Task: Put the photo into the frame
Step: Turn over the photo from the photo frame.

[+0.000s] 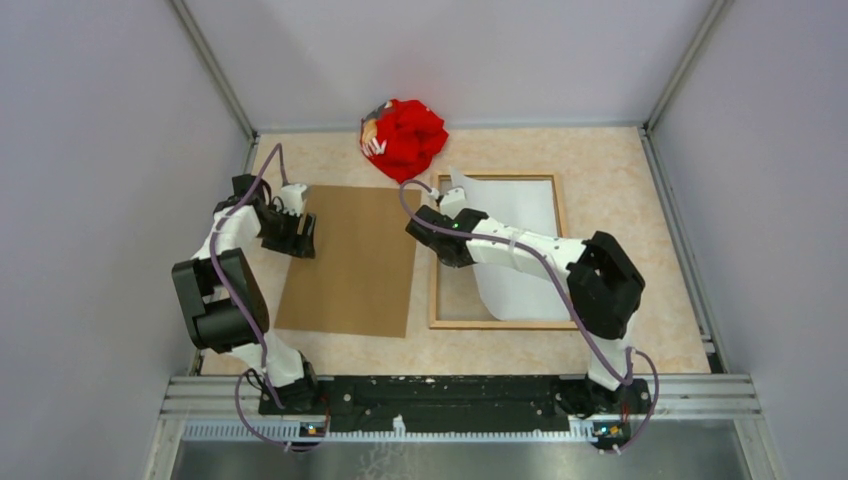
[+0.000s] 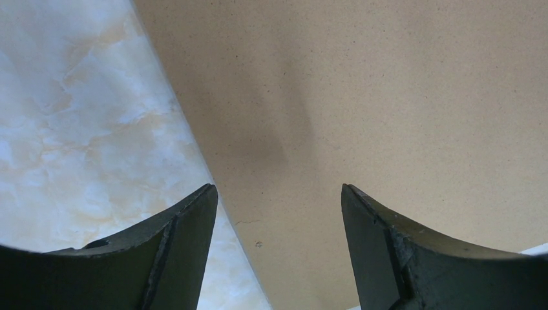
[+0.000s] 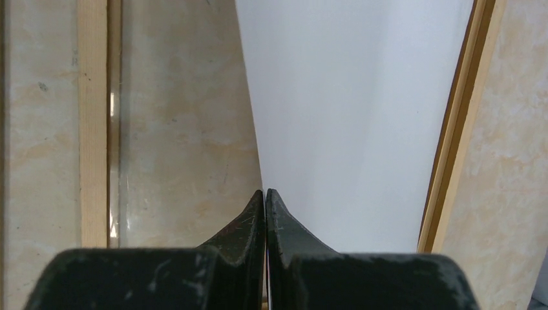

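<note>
The frame is a thin brown wooden rectangle lying flat at the right of the table. The photo lies over it with its white reverse up and its left edge lifted. My right gripper is shut on that lifted edge near its middle. In the right wrist view the jaws pinch the white sheet between the frame's rails. My left gripper is open and empty, just above the left edge of the brown backing board. The left wrist view shows its gripper over the board.
A crumpled red cloth lies at the back, near the frame's far left corner. The backing board lies flat left of the frame with a narrow gap between them. Grey walls close in the marbled table on three sides.
</note>
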You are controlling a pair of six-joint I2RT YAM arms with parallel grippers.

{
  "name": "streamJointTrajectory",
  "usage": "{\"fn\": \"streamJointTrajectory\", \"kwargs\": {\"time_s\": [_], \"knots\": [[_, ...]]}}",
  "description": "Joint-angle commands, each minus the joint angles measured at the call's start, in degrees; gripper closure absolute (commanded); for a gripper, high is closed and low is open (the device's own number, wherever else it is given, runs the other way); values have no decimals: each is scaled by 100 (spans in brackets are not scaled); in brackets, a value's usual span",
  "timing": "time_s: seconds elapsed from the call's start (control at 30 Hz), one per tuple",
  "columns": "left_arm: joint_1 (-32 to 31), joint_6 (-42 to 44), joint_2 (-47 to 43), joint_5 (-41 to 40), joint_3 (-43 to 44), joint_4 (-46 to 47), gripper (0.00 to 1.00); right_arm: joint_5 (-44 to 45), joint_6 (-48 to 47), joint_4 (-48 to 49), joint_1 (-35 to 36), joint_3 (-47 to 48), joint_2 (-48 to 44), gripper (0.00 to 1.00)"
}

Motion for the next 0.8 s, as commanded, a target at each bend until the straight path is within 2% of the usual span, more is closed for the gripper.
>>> {"fn": "streamJointTrajectory", "kwargs": {"time_s": [0.0, 0.2, 0.3, 0.4, 0.47, 0.77], "knots": [[8, 68, -126, 117, -16, 79, 23, 77, -59, 225, -58, -136, -207, 100], [7, 68, -128, 129, -11, 61, 23, -56, -32, 309, -71, -134, -152, 98], [7, 86, -143, 138, -16, 59, 22, -160, -42, 368, -75, -115, -151, 82], [8, 122, -175, 129, -54, 82, 18, -409, -20, 406, -132, -93, -216, 55], [14, 138, -199, 111, -84, 109, 18, -652, -15, 497, -206, -131, -322, 43], [11, 201, -221, 159, -87, 52, 18, -1837, -397, 1115, -480, -487, -772, 20]]}}
